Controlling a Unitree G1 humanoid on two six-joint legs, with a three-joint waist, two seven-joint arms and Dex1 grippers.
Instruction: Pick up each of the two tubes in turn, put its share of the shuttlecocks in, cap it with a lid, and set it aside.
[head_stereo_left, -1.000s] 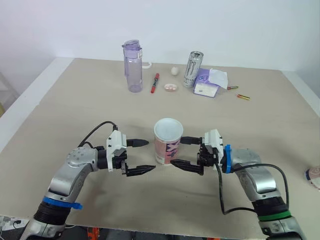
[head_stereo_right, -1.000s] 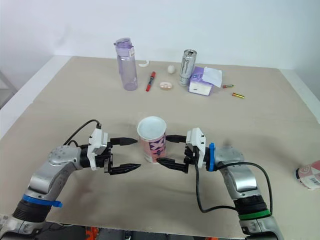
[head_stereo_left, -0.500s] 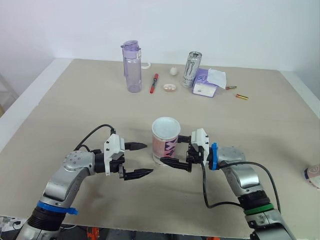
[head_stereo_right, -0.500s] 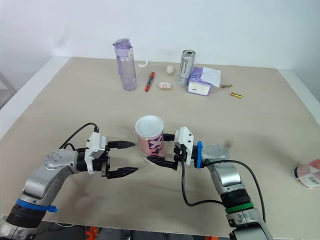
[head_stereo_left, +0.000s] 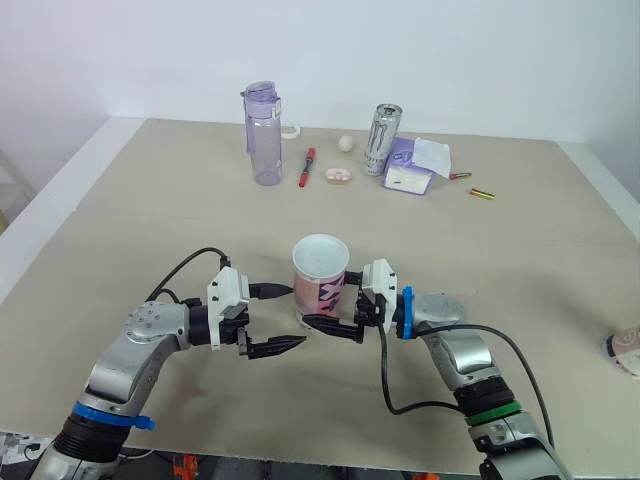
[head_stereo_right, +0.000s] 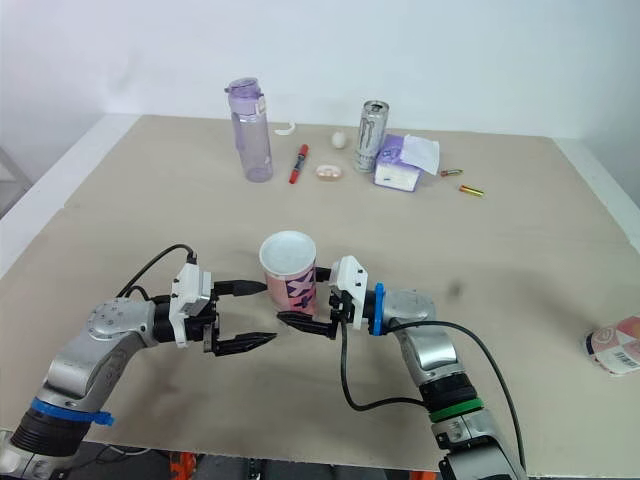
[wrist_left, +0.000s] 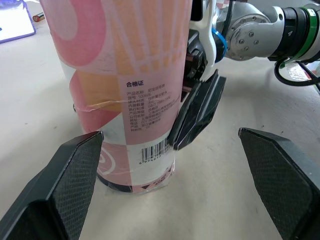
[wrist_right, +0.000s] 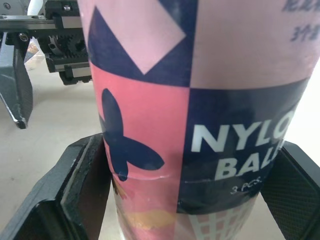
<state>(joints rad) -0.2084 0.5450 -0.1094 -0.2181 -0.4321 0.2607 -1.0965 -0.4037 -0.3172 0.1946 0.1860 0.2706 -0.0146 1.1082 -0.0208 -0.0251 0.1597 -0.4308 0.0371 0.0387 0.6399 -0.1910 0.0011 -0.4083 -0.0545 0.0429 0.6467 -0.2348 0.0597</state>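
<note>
Looks like step 1: the shuttlecock tube (head_stereo_left: 320, 280) is stood upright mid-bench (head_stereo_left: 150, 200), open-topped, and is pinched low on its sides by the right tool (head_stereo_left: 328, 308). The left tool (head_stereo_left: 285, 318) is held spread just beside it. A straight, gentle lift is probably called for next (it's a smooth printed cardboard cylinder, so easily squashed or tipped).
</note>
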